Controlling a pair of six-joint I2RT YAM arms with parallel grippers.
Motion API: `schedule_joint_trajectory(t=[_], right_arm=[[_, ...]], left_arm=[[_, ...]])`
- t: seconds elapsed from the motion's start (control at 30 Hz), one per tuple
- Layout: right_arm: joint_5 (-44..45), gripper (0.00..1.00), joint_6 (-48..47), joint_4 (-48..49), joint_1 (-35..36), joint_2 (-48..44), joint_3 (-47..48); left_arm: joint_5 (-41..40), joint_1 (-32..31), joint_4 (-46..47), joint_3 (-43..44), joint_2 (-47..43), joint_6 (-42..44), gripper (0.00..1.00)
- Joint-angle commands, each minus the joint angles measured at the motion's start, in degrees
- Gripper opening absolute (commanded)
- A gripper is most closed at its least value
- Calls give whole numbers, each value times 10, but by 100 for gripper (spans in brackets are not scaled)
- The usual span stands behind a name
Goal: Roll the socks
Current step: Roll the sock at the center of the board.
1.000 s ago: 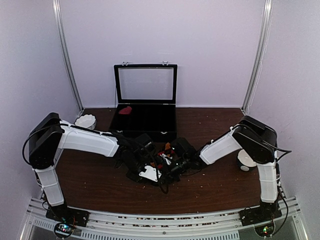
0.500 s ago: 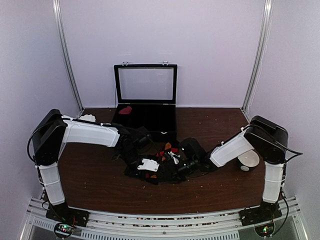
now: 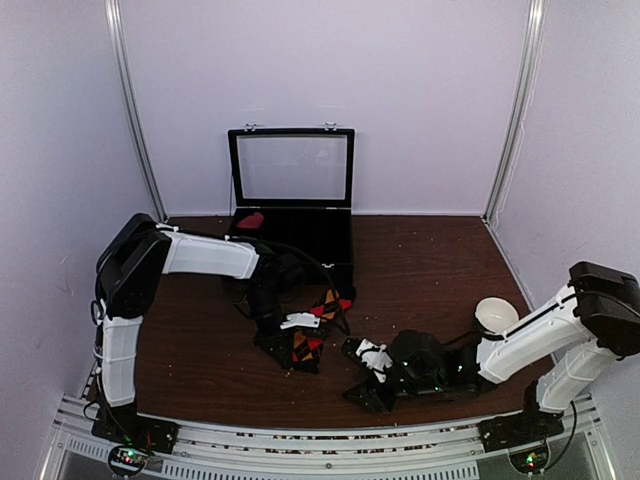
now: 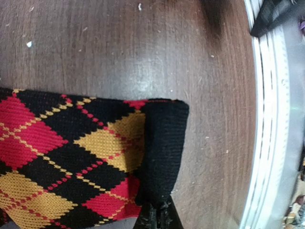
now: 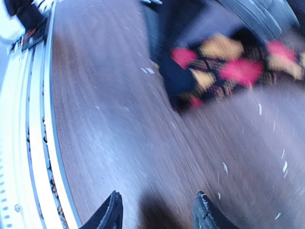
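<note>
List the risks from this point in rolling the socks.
1. The left gripper pinches only the thin black end of the argyle sock, so the fabric may slip free when it is pulled.
2. The right gripper stands open and apart from the sock, so nothing pins it down. A pull by the left gripper could drag the whole sock across the table rather than roll it.

Dark wood table (image 3: 420, 260) (crumbs (image 4: 29, 44) everywhere): argyle sock (image 4: 71, 148) mid-table, open black case (image 3: 290, 240) at the back, white bowl (image 3: 494, 314) on the right.
</note>
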Motion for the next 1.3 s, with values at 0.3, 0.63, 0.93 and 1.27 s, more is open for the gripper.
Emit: schedule_joint_trajectory(t=[0.3,0.63,0.93,1.27], right_arm=[[130,49,-385,-78,63,98,194],[108,47,-435,-98,26,174,264],[94,34,-423,-93,16,199,258],[67,26,-376,-109,1,234,272]], left_arm=[[45,13,-82,68,56,0,0],[40,14,-95,77,61,14,0],[46,20,-99,83,62,18,0],[49,21,-99,84,63,22,0]])
